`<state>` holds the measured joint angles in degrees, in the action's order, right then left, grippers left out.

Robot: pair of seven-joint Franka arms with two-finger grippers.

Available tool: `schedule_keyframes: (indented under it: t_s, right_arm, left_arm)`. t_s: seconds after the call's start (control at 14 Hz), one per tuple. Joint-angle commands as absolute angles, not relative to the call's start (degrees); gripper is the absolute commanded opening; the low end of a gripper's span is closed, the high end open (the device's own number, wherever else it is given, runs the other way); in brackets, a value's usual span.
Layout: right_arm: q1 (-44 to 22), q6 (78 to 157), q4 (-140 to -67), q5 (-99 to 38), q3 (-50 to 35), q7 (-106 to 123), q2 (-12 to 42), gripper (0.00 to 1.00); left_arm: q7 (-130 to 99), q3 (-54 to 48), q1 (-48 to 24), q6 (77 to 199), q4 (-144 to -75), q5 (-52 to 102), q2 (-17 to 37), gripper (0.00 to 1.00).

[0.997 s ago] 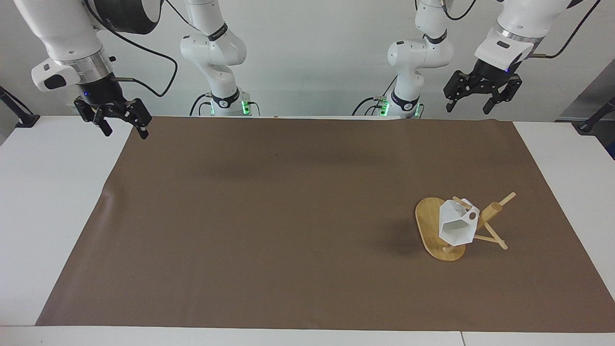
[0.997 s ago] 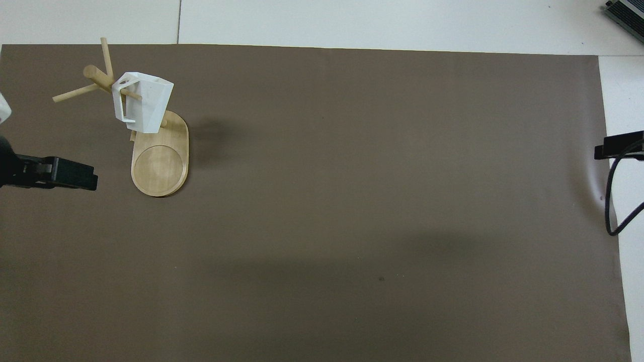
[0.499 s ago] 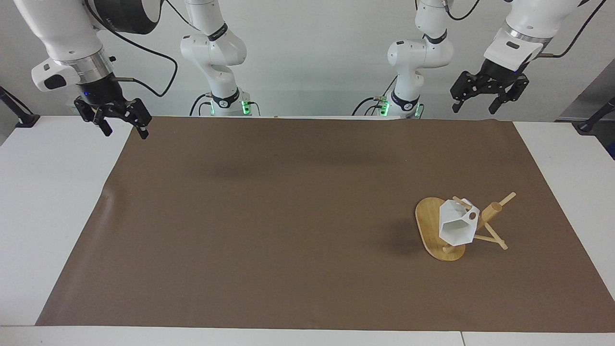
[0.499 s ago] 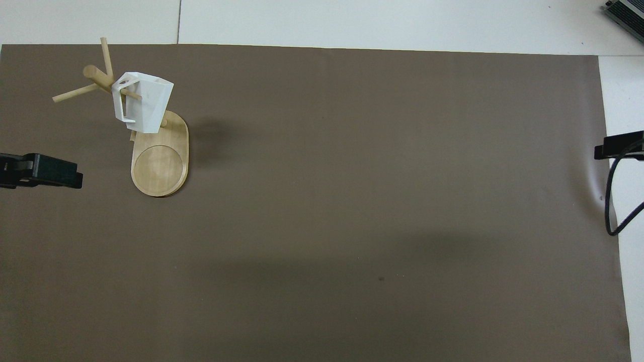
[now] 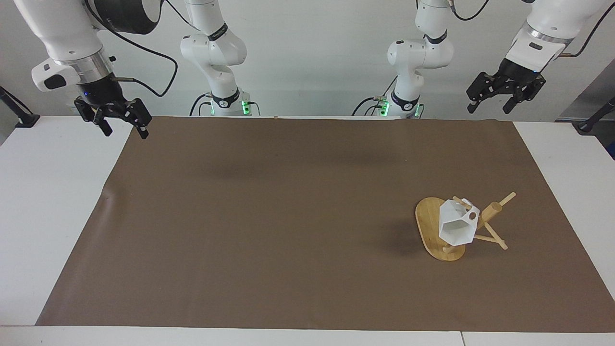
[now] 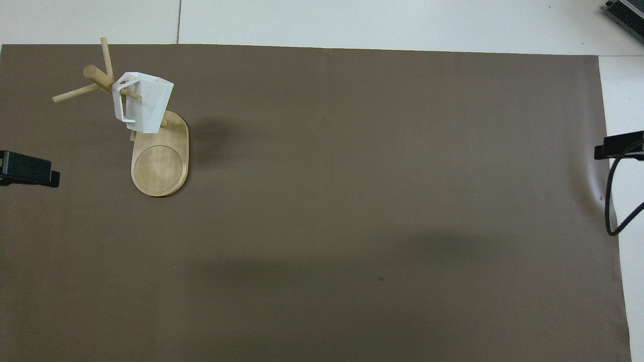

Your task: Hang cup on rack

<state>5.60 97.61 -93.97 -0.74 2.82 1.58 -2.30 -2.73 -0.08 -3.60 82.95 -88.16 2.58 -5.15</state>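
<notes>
The white faceted cup (image 5: 455,226) (image 6: 146,103) hangs by its handle on a peg of the bamboo rack (image 5: 429,226) (image 6: 160,163). The rack stands on the brown mat toward the left arm's end of the table. No gripper touches cup or rack. My left gripper (image 5: 488,108) is open and empty, raised high by the mat's edge at the left arm's end, well apart from the rack. In the overhead view one of its fingers (image 6: 29,170) shows at the edge. My right gripper (image 5: 125,131) waits open and empty above the mat's edge at the right arm's end.
A brown mat (image 5: 288,216) covers most of the white table (image 5: 43,202). A black cable (image 6: 611,201) hangs by the right gripper's finger (image 6: 618,146). Both arm bases stand at the table's edge.
My left gripper has drawn away from the rack toward the left arm's end of the table. Cup, rack and right arm have not moved.
</notes>
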Motion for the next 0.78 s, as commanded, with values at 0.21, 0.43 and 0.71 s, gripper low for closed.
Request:
schedule_keyframes:
  t_s: [0.21,0.43,0.71]
  right_arm:
    - [5.71,97.12,-94.31,0.26,2.46,0.53,-2.72,1.0]
    - [5.71,97.12,-94.22,0.26,2.46,0.53,-2.64,1.0]
    - [5.71,97.12,-94.22,0.26,2.46,0.53,-2.72,1.0]
  left_arm:
    - [3.58,0.7,-4.39,84.37,-88.77,-0.95,-5.36,1.0]
    - [4.22,0.62,-4.39,84.9,-88.86,-1.41,-5.62,1.0]
    - [4.75,0.62,-4.48,85.52,-88.86,-1.41,-5.62,1.0]
